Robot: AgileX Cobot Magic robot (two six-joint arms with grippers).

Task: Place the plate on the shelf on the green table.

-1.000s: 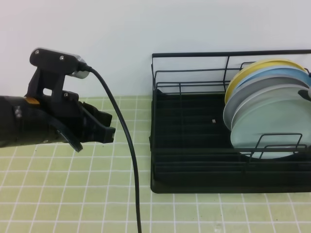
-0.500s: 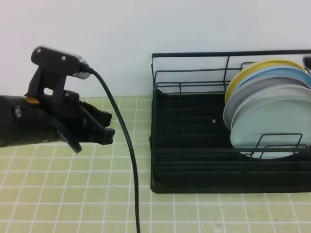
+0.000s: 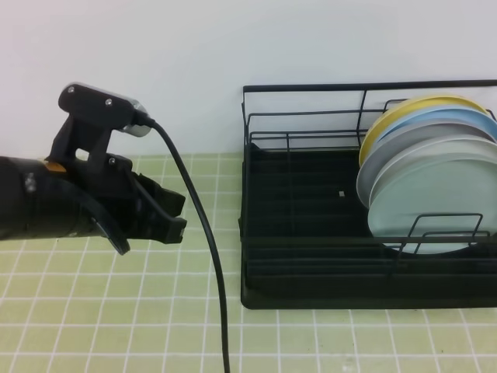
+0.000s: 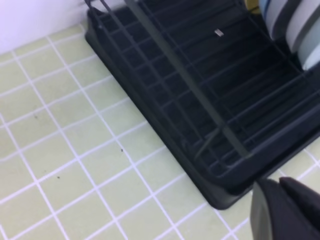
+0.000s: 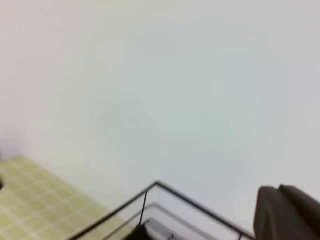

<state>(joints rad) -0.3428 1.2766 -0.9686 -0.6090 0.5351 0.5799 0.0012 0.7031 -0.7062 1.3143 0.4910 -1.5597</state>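
Observation:
The pale aqua plate (image 3: 435, 194) stands on edge in the front slot of the black wire shelf (image 3: 311, 291), leaning on a stack of other plates. The shelf rests on the green table (image 3: 116, 311). My left gripper (image 3: 177, 217) hovers shut and empty over the tiles, left of the shelf. In the left wrist view its fingers (image 4: 280, 186) are pressed together near the shelf's front corner (image 4: 220, 197). My right gripper (image 5: 277, 190) shows only in its wrist view. It is shut, holds nothing, and sits high above the shelf's top rail (image 5: 157, 184), facing the wall.
Behind the aqua plate stand a white-grey plate (image 3: 411, 148), a grey one, a sky-blue plate (image 3: 450, 116) and a yellow plate (image 3: 423, 102). The left half of the shelf holds nothing. A black cable (image 3: 206, 256) hangs from the left arm down to the front edge.
The right gripper's tip, at the plates' right rim a second ago, rose out of the high view and its jaws closed. The left arm sank slightly and shifted right.

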